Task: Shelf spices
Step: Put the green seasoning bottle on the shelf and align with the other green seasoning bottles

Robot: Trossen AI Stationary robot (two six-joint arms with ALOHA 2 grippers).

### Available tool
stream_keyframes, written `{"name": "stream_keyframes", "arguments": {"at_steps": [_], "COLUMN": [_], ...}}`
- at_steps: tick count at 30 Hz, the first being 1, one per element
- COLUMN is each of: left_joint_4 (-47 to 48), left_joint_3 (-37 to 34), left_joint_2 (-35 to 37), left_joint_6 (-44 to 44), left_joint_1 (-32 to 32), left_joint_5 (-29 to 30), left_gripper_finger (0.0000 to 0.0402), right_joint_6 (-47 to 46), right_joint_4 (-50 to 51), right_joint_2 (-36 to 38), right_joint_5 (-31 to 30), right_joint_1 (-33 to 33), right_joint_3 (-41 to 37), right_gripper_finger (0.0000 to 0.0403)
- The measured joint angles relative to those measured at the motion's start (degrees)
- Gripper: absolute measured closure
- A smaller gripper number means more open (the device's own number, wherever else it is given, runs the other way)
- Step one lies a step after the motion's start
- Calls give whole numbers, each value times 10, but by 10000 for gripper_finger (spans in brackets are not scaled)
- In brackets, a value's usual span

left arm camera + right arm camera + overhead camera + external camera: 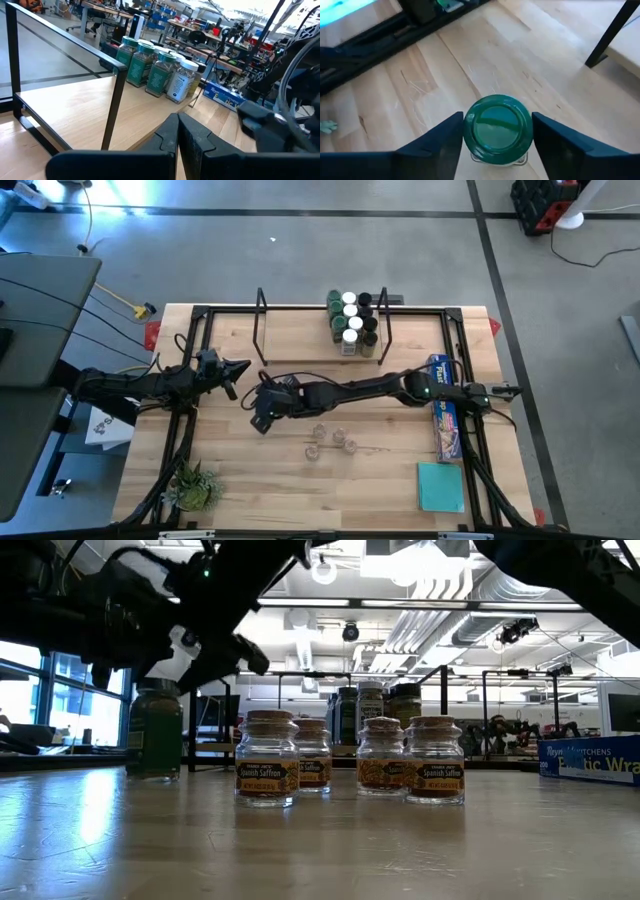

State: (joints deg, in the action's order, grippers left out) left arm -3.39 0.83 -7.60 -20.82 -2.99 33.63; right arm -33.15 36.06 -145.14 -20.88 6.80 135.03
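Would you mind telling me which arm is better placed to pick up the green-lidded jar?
The right. Its end effector already brackets the green-lidded jar, fingers either side of the lid. The left end effector is shut and empty, off to the side.

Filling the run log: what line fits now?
right gripper: fingers around green-lidded jar | left gripper: shut, waiting | shelf: partly stocked
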Motion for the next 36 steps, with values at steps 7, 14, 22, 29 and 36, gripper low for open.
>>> {"name": "stream_keyframes", "arguments": {"at_steps": [7,14,22,29,36], "left_joint_4": [0,0,0,0,0], "left_joint_3": [0,0,0,0,0], "left_joint_2": [0,0,0,0,0], "left_joint_6": [0,0,0,0,0], "left_joint_1": [0,0,0,0,0], "left_joint_5": [0,0,0,0,0], "left_gripper_finger": [396,396,396,396,396], "right_joint_6": [36,34,73,12,13], "right_joint_4": [46,149,139,82,-7], "right_joint_2": [24,66,84,82,81], "right_joint_5": [15,79,159,306,305], "right_joint_1": [-10,-43,-68,-79,-80], "right_joint_3": [-1,0,0,-9,-9], "right_gripper_finger": [248,349,338,201,155]}}
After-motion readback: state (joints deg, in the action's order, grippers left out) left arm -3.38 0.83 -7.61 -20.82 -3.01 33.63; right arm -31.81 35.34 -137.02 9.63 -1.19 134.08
